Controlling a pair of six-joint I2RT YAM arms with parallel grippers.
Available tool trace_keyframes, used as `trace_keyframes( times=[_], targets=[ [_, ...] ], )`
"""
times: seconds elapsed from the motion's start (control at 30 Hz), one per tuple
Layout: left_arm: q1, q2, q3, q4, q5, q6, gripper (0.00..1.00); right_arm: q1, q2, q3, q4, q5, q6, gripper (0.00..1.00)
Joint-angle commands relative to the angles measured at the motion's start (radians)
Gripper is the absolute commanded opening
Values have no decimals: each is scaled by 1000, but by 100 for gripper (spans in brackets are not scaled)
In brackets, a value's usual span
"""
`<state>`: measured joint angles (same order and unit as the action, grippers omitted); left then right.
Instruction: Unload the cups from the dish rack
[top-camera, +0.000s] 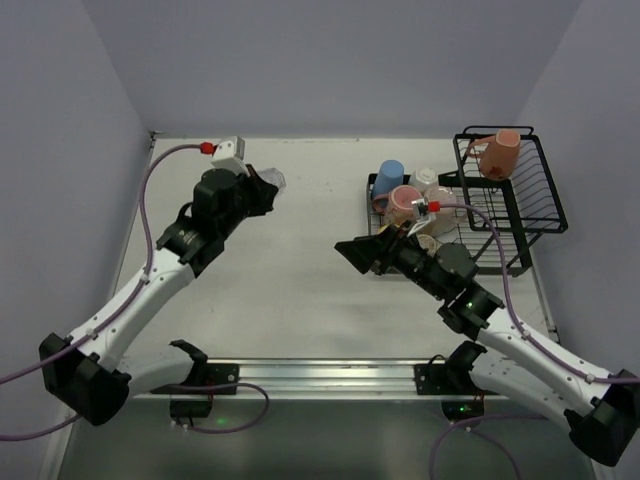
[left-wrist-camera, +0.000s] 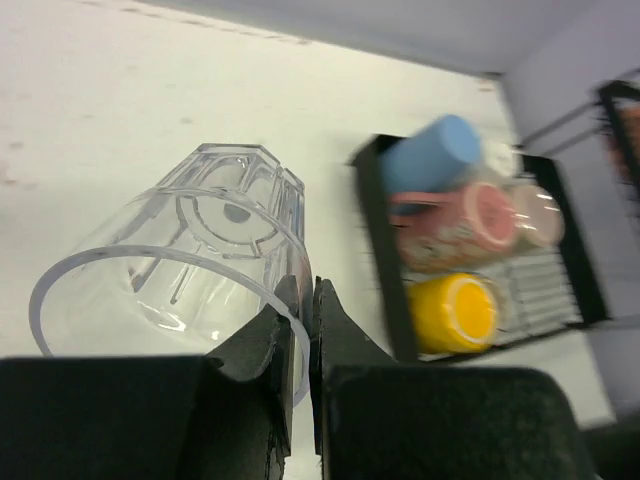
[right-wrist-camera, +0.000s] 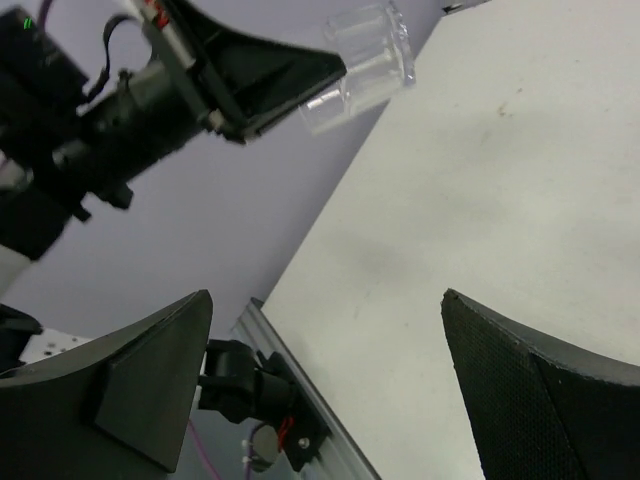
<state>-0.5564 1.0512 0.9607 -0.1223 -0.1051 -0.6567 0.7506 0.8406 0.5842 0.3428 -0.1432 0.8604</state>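
Tumbler (left-wrist-camera: 180, 240) recorded as clear, glossy and smooth; table (top-camera: 300, 290) seen as matt, off-white, faintly scuffed; dish rack (top-camera: 512, 210) noted as black wire; rail (top-camera: 330, 372) as brushed metal

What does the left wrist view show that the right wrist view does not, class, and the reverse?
Only the left wrist view: the dish rack holding a blue cup, pink cup and yellow cup. Only the right wrist view: the right gripper, open, and the left arm. Both: the clear glass pinched at its rim by the left gripper, and the white table.
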Motion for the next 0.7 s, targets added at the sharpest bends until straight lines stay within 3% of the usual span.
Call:
trace_keyframes(
  times=[0.0, 0.1, 0.23, 0.37, 0.63, 0.67],
  targets=[
    [129, 175, 193, -367, -196, 225, 0, 1, -73, -24, -192, 122, -136, 99],
    [248, 304, 262, -424, -139, 259, 0, 1, -80, 8, -339, 119, -204, 99],
    [322, 478, 355, -493, -113, 278, 0, 4, -63, 40, -465, 67, -257, 99],
    [362, 645, 463, -577, -130, 302, 0, 7, -74, 43, -508, 60, -288, 99],
    [427, 822, 564, -663, -162, 338, 0, 9, -97, 12, -519, 67, -310, 99],
    [429, 840, 573, -665, -166, 344, 6, 9, -97, 11, -519, 68, -310, 99]
  ],
)
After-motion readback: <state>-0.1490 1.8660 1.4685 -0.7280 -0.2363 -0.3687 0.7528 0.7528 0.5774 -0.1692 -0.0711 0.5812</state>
